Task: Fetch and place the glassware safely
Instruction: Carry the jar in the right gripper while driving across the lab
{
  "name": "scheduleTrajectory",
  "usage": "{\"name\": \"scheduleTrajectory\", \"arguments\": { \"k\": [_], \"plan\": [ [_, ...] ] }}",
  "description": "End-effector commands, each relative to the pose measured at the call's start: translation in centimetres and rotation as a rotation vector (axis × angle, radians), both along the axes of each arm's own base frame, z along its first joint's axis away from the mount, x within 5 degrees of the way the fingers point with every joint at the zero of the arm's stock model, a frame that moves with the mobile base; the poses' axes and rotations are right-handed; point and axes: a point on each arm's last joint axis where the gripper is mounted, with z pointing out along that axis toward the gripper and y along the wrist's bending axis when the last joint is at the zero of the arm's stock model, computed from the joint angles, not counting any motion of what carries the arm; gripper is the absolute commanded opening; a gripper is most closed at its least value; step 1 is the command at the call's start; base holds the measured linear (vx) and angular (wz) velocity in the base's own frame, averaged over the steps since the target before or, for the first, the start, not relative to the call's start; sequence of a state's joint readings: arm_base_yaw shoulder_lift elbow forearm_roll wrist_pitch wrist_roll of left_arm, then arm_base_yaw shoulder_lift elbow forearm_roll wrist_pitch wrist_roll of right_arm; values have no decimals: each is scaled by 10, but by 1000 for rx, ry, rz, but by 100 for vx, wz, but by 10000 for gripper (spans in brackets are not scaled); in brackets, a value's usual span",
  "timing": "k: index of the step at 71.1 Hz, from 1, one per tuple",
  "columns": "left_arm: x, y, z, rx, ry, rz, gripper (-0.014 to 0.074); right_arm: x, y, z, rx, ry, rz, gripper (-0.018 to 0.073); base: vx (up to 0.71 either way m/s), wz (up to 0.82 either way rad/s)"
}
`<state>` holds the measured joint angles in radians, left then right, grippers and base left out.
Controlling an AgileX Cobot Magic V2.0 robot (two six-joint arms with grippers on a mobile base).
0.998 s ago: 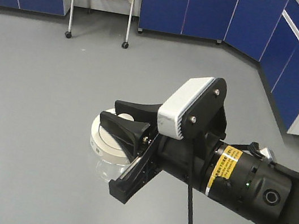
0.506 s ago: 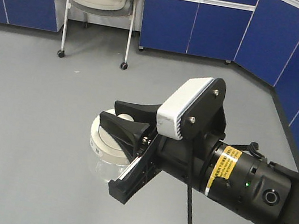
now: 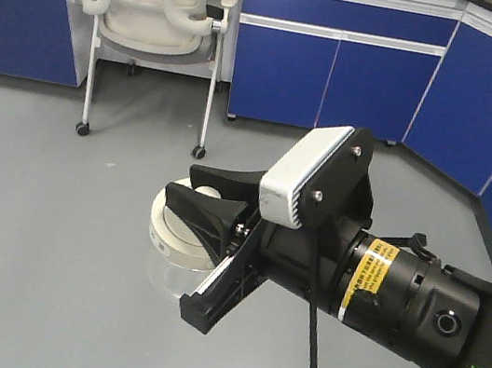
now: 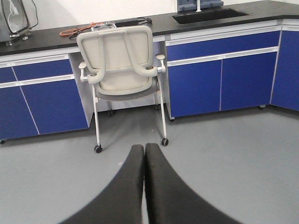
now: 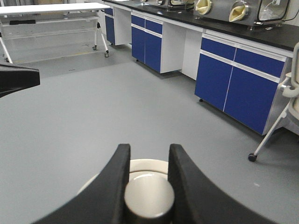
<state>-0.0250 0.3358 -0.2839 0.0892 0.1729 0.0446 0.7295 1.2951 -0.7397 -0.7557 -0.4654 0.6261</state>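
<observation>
Robot has moved nearer the office chair; right gripper (image 5: pixel 148 154) clamps the fragile, slippery glass jar (image 3: pixel 169 239) by its lid knob (image 5: pixel 149 196); left gripper (image 4: pixel 144 150) closed, empty.

front view: high, down over right gripper (image 3: pixel 182 183) | left wrist: low, facing chair (image 4: pixel 122 60) | right wrist: close above glass jar (image 5: pixel 148 193) | shared: chair, blue cabinets (image 3: pixel 278 76)

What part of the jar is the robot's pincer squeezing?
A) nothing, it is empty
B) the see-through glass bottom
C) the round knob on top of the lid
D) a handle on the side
C: in the right wrist view, the right pincer has its two black fingers on either side of the round knob on the cream-white lid of the jar.
</observation>
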Motion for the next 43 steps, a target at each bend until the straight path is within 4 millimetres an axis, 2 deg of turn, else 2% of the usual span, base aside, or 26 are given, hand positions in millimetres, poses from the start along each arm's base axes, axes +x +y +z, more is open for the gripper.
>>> {"name": "scheduleTrajectory", "arguments": {
  "k": [1,26,43],
  "plan": [
    [1,-1,15,-13,-88,-7,-7,-5,-1,25,110,-65,35,-3,56,5],
    [1,-1,15,-13,-88,-7,-7,-5,-2,25,110,-65,32,-3,52,4],
    [1,-1,15,-13,-88,-7,-7,-5,-2,25,110,-65,32,-3,38,-19]
  ]
}}
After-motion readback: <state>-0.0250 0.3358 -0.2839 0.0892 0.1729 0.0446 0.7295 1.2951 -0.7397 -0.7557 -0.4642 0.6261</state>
